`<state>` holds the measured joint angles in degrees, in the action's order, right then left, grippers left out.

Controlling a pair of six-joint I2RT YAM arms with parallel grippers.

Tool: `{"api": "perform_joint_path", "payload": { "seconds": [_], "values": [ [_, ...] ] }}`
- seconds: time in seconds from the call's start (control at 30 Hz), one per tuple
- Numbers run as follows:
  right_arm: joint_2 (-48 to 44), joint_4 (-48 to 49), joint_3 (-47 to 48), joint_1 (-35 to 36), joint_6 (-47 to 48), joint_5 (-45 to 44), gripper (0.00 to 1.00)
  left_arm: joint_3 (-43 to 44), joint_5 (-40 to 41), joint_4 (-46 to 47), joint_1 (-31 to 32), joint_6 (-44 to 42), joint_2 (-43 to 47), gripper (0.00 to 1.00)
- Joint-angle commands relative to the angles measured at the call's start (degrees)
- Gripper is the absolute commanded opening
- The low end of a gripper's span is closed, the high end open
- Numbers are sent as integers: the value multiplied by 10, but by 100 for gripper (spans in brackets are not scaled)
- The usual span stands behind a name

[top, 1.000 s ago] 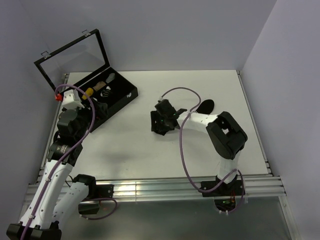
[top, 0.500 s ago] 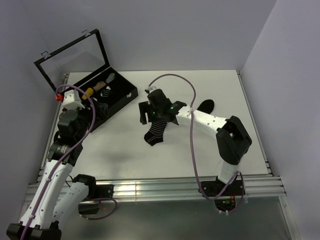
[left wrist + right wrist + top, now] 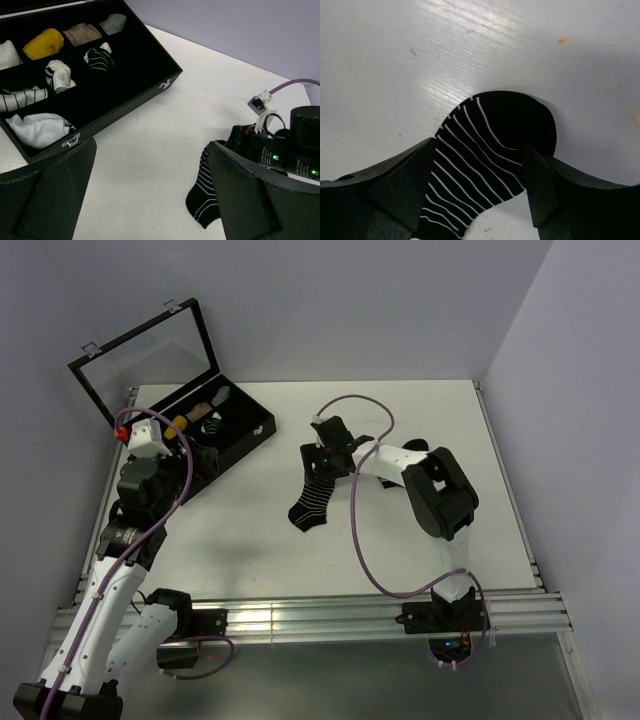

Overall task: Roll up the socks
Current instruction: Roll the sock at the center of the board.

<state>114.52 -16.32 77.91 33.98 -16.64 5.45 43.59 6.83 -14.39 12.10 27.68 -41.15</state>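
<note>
My right fingers (image 3: 406, 186) stand wide apart, straddling one end of a short black fabric sock with thin white stripes (image 3: 310, 498). They are not pinched on it. The sock lies flat and unrolled near the middle of the white desk (image 3: 250, 535). My left fingers (image 3: 235, 190) are fully spread and empty, hanging just beside the open black compartmented case (image 3: 150, 82) of small rolled sock bundles (image 3: 47, 42).

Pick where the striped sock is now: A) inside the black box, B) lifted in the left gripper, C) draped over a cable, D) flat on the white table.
D: the striped sock lies flat on the table, one end between the right gripper's open fingers.
</note>
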Motion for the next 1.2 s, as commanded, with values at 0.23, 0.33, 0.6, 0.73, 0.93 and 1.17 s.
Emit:
{"api": "perform_joint_path", "payload": {
  "seconds": [0.23, 0.33, 0.6, 0.73, 0.93, 1.17],
  "values": [
    [-39, -19, -41, -46, -64, -36, 77, 3, -35, 17, 2, -11, -7, 100],
    [-73, -35, -43, -46, -83, -40, 77, 5, -36, 10, 2, -12, -10, 99],
    [-216, -28, -83, 8, 14, -64, 69, 8, -45, 8, 0, -10, -5, 99],
    [-254, -33, -127, 74, 85, -122, 69, 11, -37, 1, -1, -11, 0, 99],
    [-276, 10, -211, 127, 134, -92, 68, 10, -38, 3, -4, -10, 1, 100],
    [-259, 39, -223, 150, 200, -83, 68, 11, -59, 1, -5, -8, -13, 100]
  ]
}}
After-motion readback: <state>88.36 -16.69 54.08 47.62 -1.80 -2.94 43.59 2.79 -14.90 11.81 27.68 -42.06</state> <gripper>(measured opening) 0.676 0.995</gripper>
